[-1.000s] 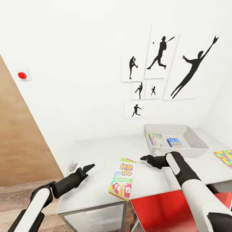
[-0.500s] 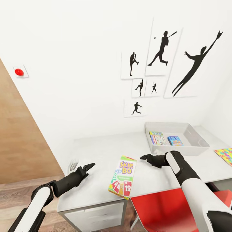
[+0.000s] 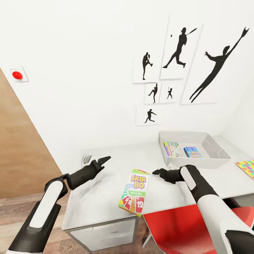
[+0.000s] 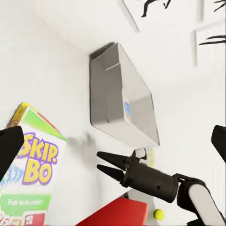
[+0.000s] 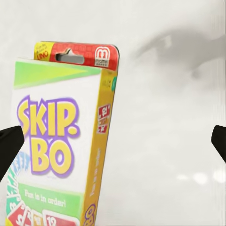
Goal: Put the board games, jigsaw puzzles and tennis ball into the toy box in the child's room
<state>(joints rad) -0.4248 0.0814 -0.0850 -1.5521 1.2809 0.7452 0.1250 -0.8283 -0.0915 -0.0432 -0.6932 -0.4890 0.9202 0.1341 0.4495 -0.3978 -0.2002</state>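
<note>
The SKIP-BO box (image 3: 134, 191) lies lengthwise between both released grippers, nearer the right gripper's (image 3: 156, 173) fingers.

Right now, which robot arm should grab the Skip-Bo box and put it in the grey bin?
Probably the right. The right gripper is open close beside the SKIP-BO box, on the toy box side. The left gripper hovers farther off.

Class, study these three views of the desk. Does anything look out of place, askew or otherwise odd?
Yes. The SKIP-BO box lies at the table's front edge, its lower corner jutting past the edge, so it could tip off. It sits between the open left gripper and the right gripper, held by neither.
</note>
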